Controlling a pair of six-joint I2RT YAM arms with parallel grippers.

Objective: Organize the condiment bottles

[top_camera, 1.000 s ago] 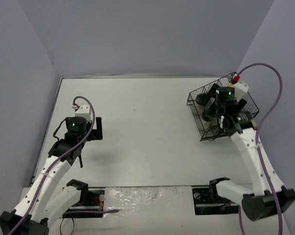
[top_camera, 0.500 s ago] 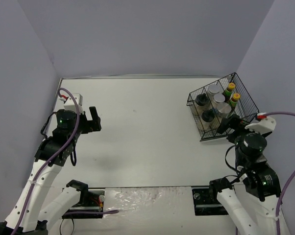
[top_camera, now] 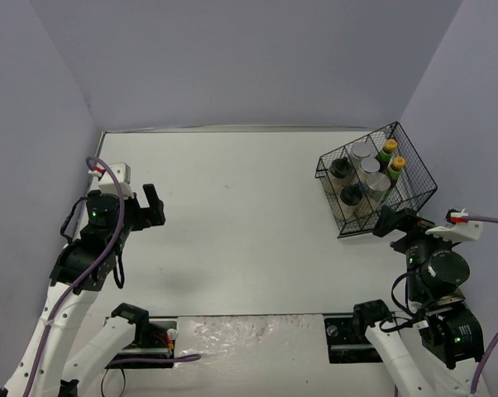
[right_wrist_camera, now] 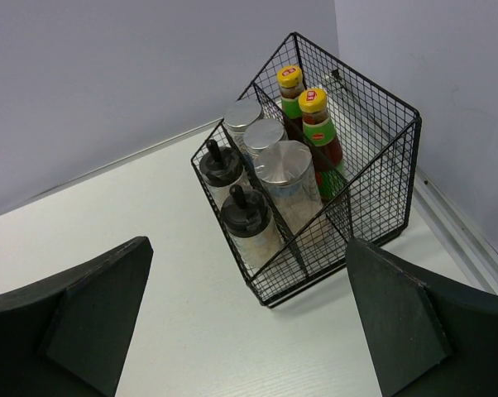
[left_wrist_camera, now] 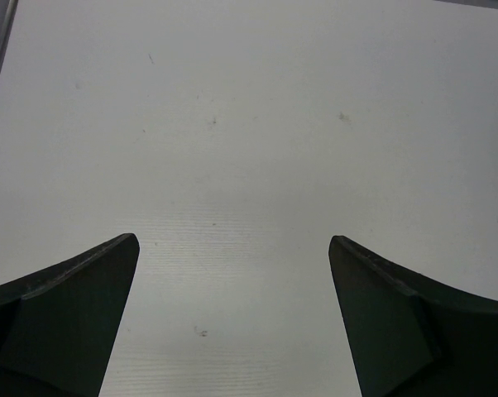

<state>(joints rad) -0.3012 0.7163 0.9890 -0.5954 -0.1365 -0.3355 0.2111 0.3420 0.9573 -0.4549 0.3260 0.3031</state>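
- From the top external view, the right gripper (top_camera: pixel 394 222) is seen drawn back to the near right of the table (top_camera: pixel 232 190), just clear of the wire basket (top_camera: pixel 420 168). A second ago it was reaching over that basket and hiding its contents.
- In the same view the left gripper (top_camera: pixel 152 207) has been raised and is seen slightly further left than a second ago. Its jaws are spread and nothing is held.
- With the right arm withdrawn, all seven condiment bottles (top_camera: pixel 371 166) are now exposed inside the basket at the far right. No bottle is seen left out on the table.
- In the left wrist view, only bare table is shown between the wide-apart fingers (left_wrist_camera: pixel 67 306). No bottle is in reach.
- In the right wrist view, the right gripper's jaws are seen fully parted and empty, with the basket ahead of them and well apart.
- There the bottles are sorted by kind in three rows. The two yellow-capped sauce bottles (right_wrist_camera: pixel 313 107) are in the right row, the three silver-lidded shakers (right_wrist_camera: pixel 264 134) are in the middle, and the two black-lidded jars (right_wrist_camera: pixel 245 217) are in the left. All stand upright.
- The retreat of both arms is judged to mark the end of the sorting, with no placement remaining.
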